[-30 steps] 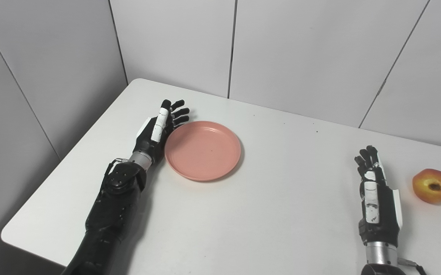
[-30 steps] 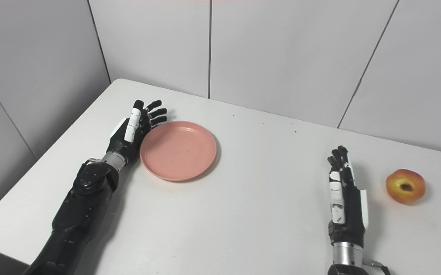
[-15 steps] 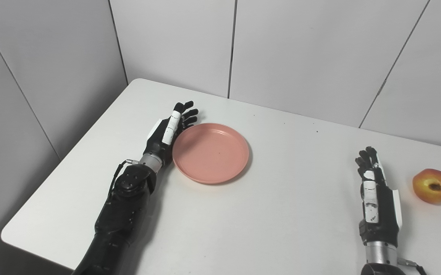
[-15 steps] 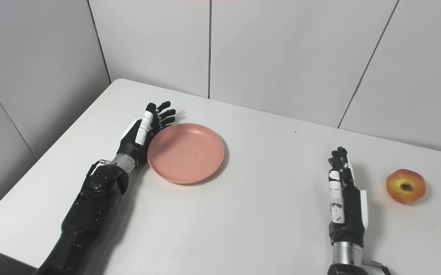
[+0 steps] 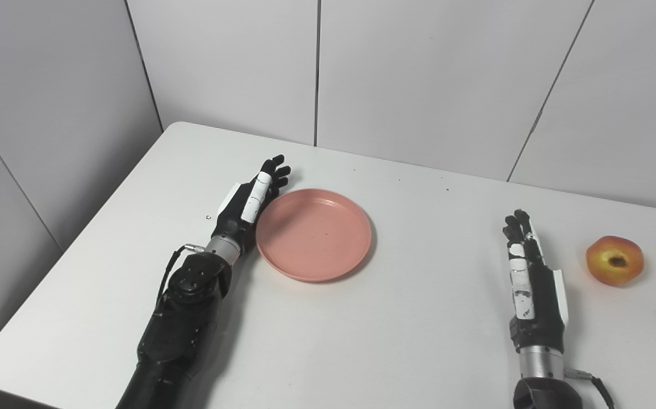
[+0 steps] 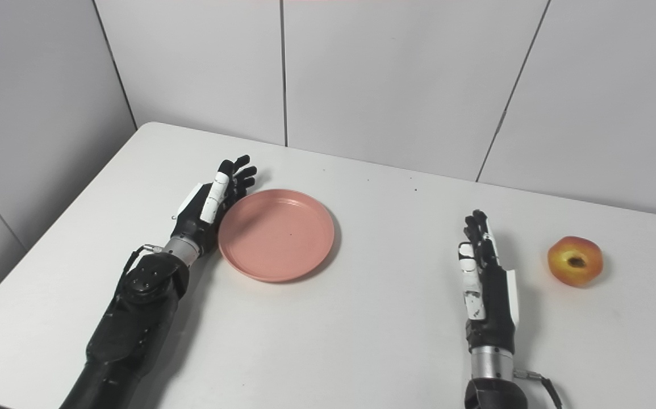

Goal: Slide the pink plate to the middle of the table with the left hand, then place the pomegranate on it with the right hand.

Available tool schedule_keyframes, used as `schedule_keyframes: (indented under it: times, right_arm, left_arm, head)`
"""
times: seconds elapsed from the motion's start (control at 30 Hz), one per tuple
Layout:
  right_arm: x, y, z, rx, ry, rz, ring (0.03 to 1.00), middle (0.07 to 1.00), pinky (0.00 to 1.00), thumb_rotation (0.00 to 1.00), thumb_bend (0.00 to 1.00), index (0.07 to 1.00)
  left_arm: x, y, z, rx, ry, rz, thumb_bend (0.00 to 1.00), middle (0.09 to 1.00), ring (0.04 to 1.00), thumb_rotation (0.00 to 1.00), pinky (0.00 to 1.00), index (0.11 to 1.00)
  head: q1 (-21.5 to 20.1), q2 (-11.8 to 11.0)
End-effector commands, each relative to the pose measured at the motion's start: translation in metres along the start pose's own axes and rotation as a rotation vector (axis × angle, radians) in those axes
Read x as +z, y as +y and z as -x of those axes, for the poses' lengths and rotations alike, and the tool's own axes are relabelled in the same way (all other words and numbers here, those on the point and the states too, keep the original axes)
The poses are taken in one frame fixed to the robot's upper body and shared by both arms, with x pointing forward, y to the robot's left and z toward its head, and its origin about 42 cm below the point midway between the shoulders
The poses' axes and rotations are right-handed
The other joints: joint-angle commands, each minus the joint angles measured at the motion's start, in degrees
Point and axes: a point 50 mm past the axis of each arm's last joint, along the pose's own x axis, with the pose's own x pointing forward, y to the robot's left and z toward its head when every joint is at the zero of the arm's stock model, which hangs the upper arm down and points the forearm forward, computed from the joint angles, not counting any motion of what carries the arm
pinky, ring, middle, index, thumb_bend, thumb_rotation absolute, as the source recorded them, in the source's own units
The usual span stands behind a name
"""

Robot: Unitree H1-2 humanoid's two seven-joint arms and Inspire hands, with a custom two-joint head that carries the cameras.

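I see the pink plate [image 5: 313, 234] lying flat on the white table [image 5: 396, 318], left of centre: round, shallow, matte, with a raised rim and a tiny dark speck near its middle. My left hand [image 5: 246, 203] stands on edge against the plate's left rim, palm side to the rim, fingers [image 5: 274, 168] straight and a little fanned, gripping nothing. The hand is black with white plates on the back and a metal wrist collar.

The pomegranate [image 5: 614, 260] sits near the table's right edge, well apart from the plate: glossy, rounded, red shading to yellow, with a dark calyx pit facing up. My right hand [image 5: 532, 289] rests on edge just left of the fruit, not touching it, fingers extended together, empty.

The tabletop is smooth with a few small dark specks. Pale grey wall panels [image 5: 418, 79] with thin seams stand behind.
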Motion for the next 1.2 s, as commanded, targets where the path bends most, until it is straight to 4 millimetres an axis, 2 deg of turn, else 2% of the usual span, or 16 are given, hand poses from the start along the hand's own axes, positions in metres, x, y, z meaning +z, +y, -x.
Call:
schedule_keyframes:
  times: [0.0,0.4,0.77,1.17]
  right_arm:
    - [-0.01,0.008,0.01,-0.005,0.054,-0.016,0.946,0.937,0.99,0.96,0.61,0.947]
    - [-0.006,0.02,0.008,-0.006,0.071,-0.018,0.945,0.938,0.98,0.96,0.65,0.944]
    - [-0.004,0.027,0.008,0.0,0.064,-0.015,0.944,0.937,0.97,0.97,0.64,0.947]
    - [-0.004,0.032,0.008,-0.009,0.067,-0.007,0.939,0.932,0.95,0.97,0.64,0.94]
  left_arm:
    - [0.014,-0.009,-0.005,-0.035,-0.044,-0.014,0.84,0.931,0.93,1.0,0.94,0.945]
    - [0.02,-0.036,-0.001,-0.069,-0.006,0.023,0.82,0.943,0.935,1.0,0.94,0.953]
    - [0.023,-0.063,0.008,-0.113,-0.022,0.059,0.76,0.965,0.958,1.0,0.96,0.976]
    - [0.022,-0.094,0.021,-0.077,-0.027,0.081,0.77,0.978,0.97,1.0,0.98,0.991]
  head:
    - [0.0,0.0]
    - [-6.0,1.5]
    - [-8.7,1.8]
    - [-10.7,1.5]
